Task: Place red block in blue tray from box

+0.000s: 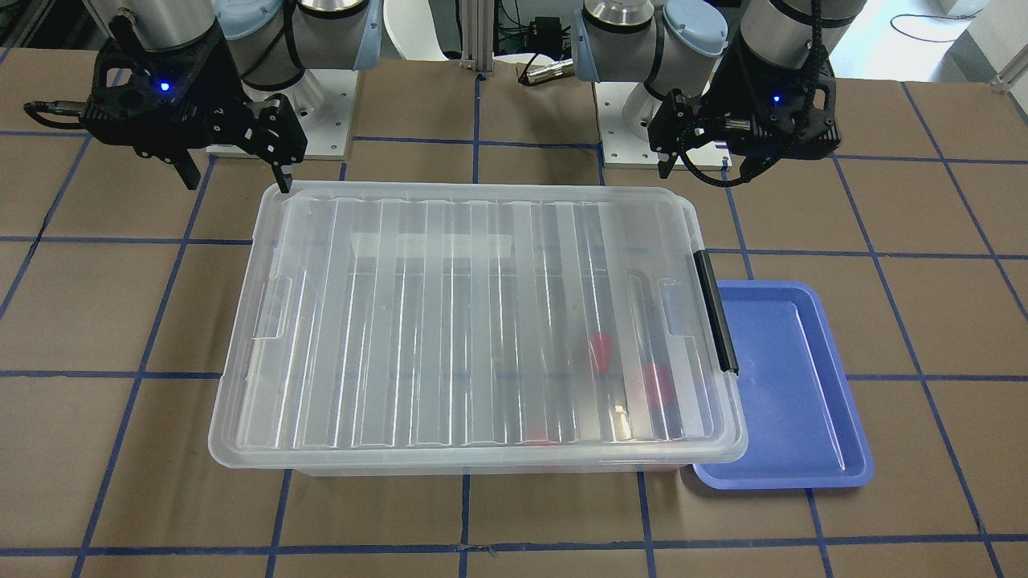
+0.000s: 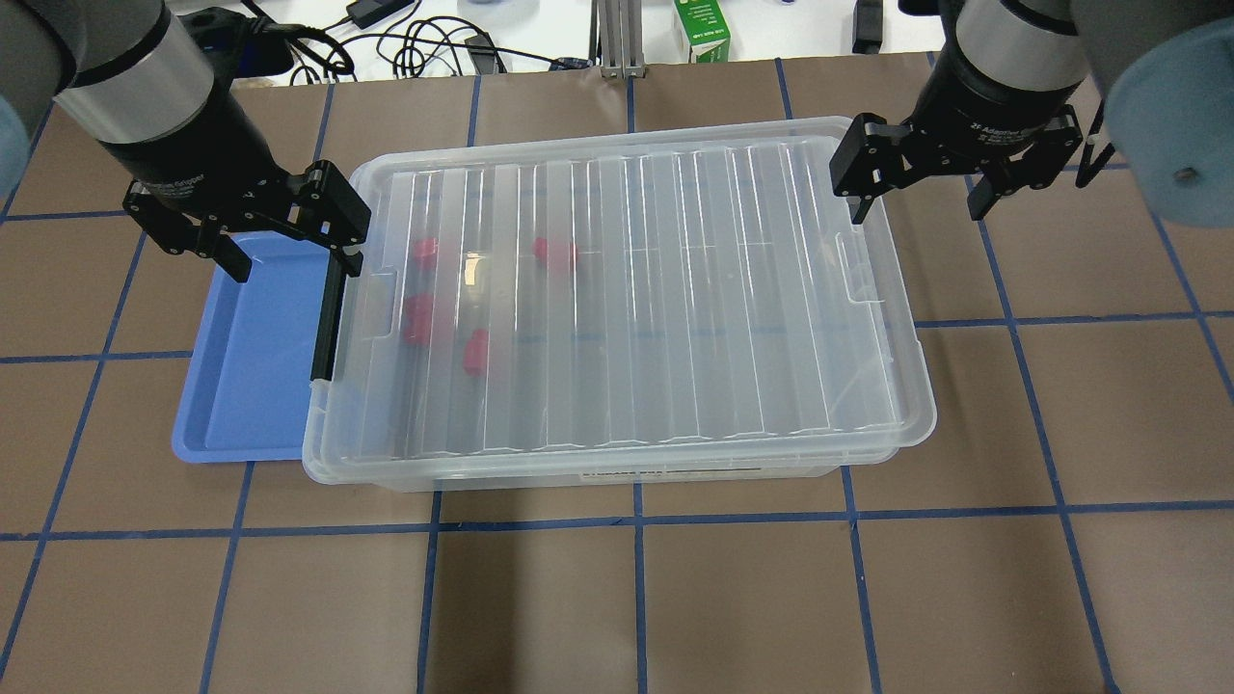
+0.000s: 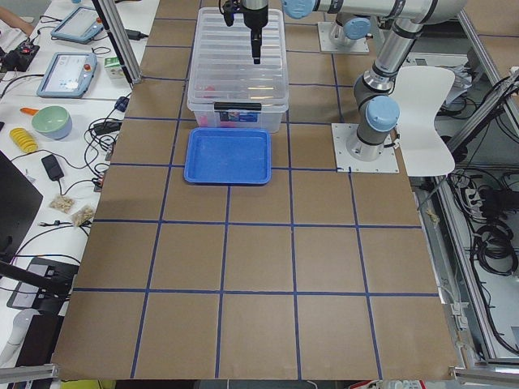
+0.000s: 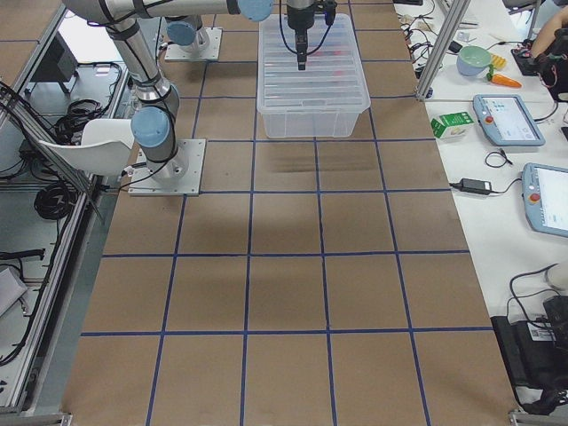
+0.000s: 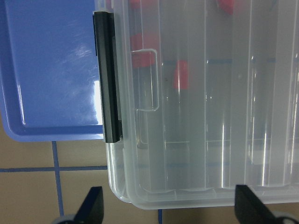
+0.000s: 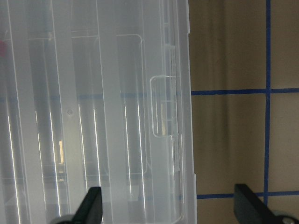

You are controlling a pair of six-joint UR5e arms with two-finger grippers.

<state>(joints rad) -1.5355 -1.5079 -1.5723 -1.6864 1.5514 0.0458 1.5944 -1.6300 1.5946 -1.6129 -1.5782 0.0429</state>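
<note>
While the box (image 2: 463, 477) is sitting with its lid (image 2: 656, 289) shut, nothing of the task is counting as done. The box is lying long side across the table (image 2: 868, 598). Its black clip (image 2: 326, 318) is sitting at the short end on the robot's left.

The tray (image 2: 246, 386) is lying tight beside that clipped end, with one edge tucked by the lid's lip. Touching or not: cannot tell. It is holding nothing.

The left gripper (image 2: 294, 262) is hovering by the far end of the clip, over the seam between tray and box. Its jaws are spread wide and gripping nothing. The right gripper (image 2: 918, 210) is hanging over the box's far corner at the opposite short end, its jaws likewise spread and empty. Contact with the lid is not showing clearly for either.

The red block (image 2: 475, 350) is lying on the box floor, in the half nearer the tray, a little inboard of the lid's handle recess. Three other red pieces (image 2: 417, 319) are lying near it, apart from it. Through the ribbed lid it is reading as a short oblong. Its long axis is running roughly across the box's width, near-to-far from the robot, slightly tilted. Which end is carrying the head is blurring out behind the ribs: cannot tell.

Remaining, by my reckoning:
- releasing the clip
- getting the lid off
- reaching in and picking that block from among the others
- carrying it over the short end and setting it in the tray
</note>
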